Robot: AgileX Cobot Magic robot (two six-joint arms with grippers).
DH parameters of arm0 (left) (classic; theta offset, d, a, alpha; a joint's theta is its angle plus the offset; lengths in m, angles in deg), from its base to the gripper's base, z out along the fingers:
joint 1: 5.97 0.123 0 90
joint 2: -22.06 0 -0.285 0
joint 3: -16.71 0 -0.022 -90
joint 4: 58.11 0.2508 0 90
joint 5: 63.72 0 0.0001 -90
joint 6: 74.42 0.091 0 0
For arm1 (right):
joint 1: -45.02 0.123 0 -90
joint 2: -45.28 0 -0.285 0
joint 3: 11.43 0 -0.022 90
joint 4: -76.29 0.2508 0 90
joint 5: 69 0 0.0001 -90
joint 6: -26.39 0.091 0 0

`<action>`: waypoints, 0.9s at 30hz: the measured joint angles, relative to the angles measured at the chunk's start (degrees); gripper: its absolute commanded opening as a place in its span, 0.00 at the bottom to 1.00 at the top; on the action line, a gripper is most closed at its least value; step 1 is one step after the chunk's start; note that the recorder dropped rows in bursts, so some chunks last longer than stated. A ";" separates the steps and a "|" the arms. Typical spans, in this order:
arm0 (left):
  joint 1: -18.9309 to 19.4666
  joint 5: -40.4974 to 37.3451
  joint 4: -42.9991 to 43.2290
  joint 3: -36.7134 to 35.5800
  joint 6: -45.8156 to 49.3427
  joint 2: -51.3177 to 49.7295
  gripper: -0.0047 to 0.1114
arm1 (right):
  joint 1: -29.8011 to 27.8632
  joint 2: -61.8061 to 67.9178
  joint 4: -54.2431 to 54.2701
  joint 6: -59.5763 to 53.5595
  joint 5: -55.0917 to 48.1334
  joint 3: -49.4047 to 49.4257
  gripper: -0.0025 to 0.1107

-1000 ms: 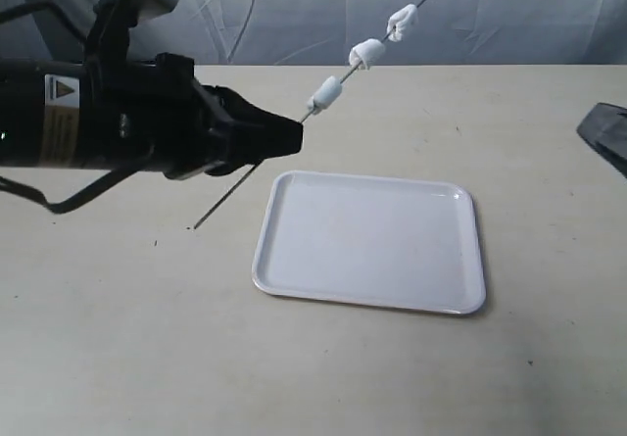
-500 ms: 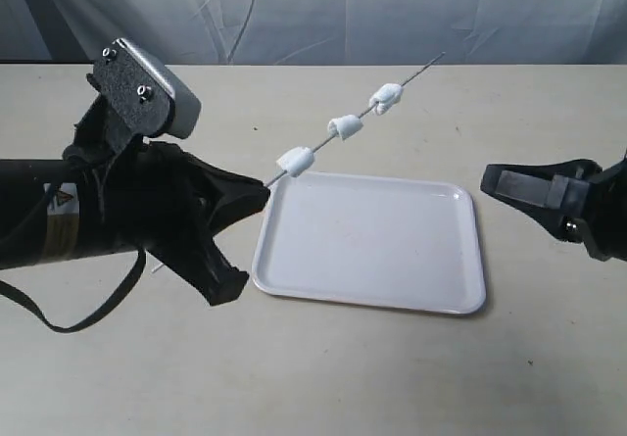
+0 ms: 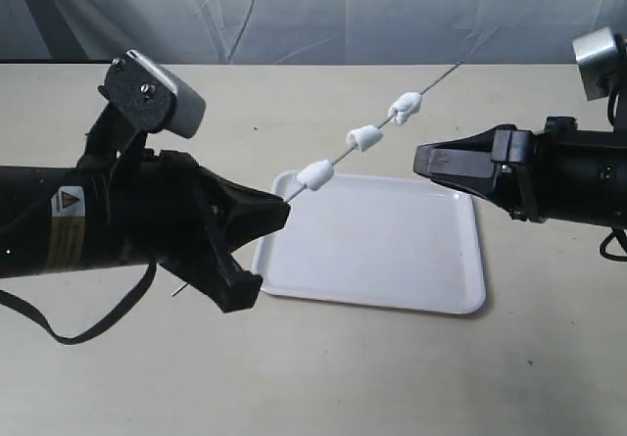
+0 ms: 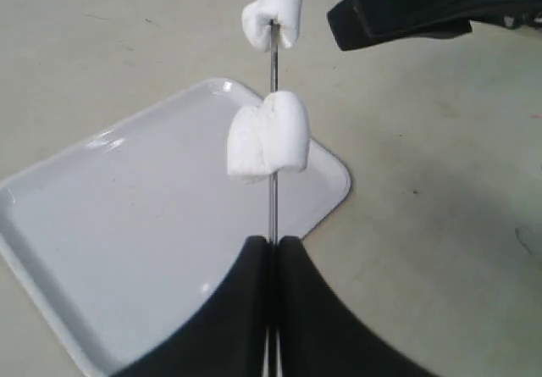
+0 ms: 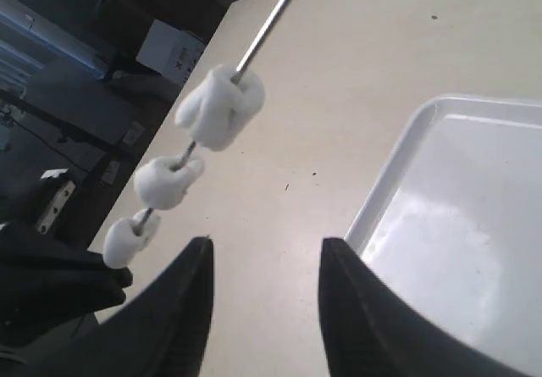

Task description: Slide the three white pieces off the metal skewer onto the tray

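My left end effector (image 4: 273, 258) pinches the metal skewer (image 3: 341, 156), three white pieces (image 3: 365, 138) aloft near the tray (image 3: 372, 304) on the beige bench (image 3: 392, 382). My right end effector (image 5: 264, 250) is spread. Grey drape (image 3: 343, 15) behind.

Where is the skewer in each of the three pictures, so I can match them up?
Exterior view: the skewer slants up from the left gripper toward the upper right, carrying three white pieces.
Left wrist view: the skewer runs straight up the picture's middle from that gripper.
Right wrist view: the skewer crosses the picture's upper left diagonally.
Shared landmark: the tray, in every view.
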 measured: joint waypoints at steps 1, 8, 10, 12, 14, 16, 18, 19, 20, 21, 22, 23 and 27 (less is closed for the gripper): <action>0.00 -0.25 -0.42 0.00 -3.32 0.00 0.04 | 0.00 0.08 -0.10 0.00 0.00 -0.43 0.27; 0.00 2.09 -12.77 0.00 -15.26 0.00 0.04 | 0.00 0.22 0.02 0.74 -1.40 -5.84 0.27; 0.00 4.51 -13.63 0.00 -15.26 0.00 0.04 | 0.00 0.22 0.02 1.14 -1.40 -6.10 0.27; -0.14 6.22 -13.84 0.00 -15.26 0.00 0.04 | 0.00 0.22 0.02 1.47 -1.40 -6.25 0.27; -0.28 6.86 -13.84 0.00 -15.26 0.00 0.04 | 0.00 0.22 0.02 1.98 -1.40 -6.34 0.29; -0.37 7.44 -13.84 0.00 -15.26 0.00 0.04 | 0.00 0.22 -0.10 2.60 -1.03 -6.77 0.34; -0.37 7.97 -14.44 0.00 -15.48 0.00 0.04 | 0.00 0.22 -0.10 3.90 -0.79 -7.86 0.39; -0.37 8.38 -14.92 0.00 -15.48 0.00 0.04 | 0.00 0.22 -0.10 4.59 -0.79 -8.49 0.39; -0.37 8.76 -15.62 0.00 -15.48 0.00 0.04 | 0.00 0.24 -0.10 5.41 -0.79 -9.12 0.39; -0.37 9.16 -16.18 0.00 -15.48 0.00 0.04 | 0.00 0.24 -0.10 6.14 -0.91 -9.71 0.39; -0.37 9.42 -16.76 0.00 -15.48 0.00 0.04 | 0.00 0.24 -0.10 7.19 -0.91 -10.21 0.38; -0.37 9.75 -17.29 0.00 -15.48 0.00 0.04 | 0.00 0.24 -0.10 8.06 -0.91 -10.61 0.38; -0.37 10.65 -19.98 -0.03 -13.31 0.00 0.04 | 0.00 0.34 -0.10 12.61 -0.53 -11.18 0.37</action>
